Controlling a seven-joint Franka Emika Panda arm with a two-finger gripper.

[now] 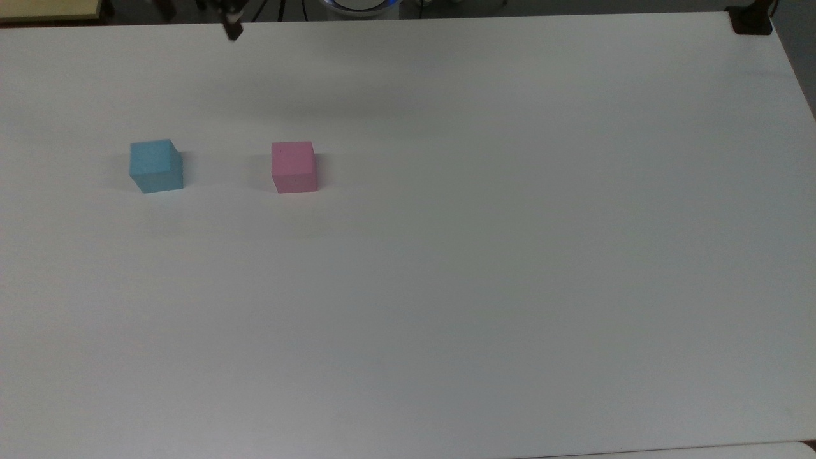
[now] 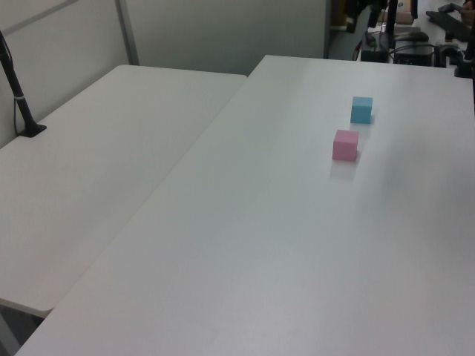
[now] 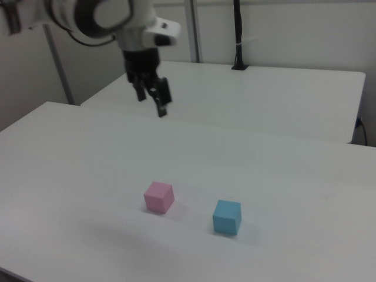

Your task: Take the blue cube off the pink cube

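A white worktop [image 1: 484, 268] carries both cubes; a second white table [image 2: 96, 163] stands just beside it, along the left view's left, with grey wall panels behind. A black post [image 2: 18, 93] rises from the far edge of that second table.

The pink cube [image 1: 294, 166] serves as the landmark. It rests flat on the worktop, with a tiny dark speck on its top face near one corner. The blue cube [image 1: 156, 166] sits on the worktop, off the pink cube and apart from it, with bare surface between the two. In the top view the blue cube lies to the pink cube's left; in the left view the blue cube [image 2: 361, 110] lies beyond the pink cube [image 2: 346, 144]; in the right view the blue cube [image 3: 227, 217] lies to the right of the pink cube [image 3: 158, 196]. Both cubes stand upright and neither is in contact with anything but the worktop.

The gripper [image 3: 154, 98] hangs in the air, raised well above the worktop and well apart from the pink cube, towards the right view's upper left. The jaws point downward, stand spread and hold nothing. The white arm [image 3: 100, 14] extends from the gripper to the right view's top left corner.
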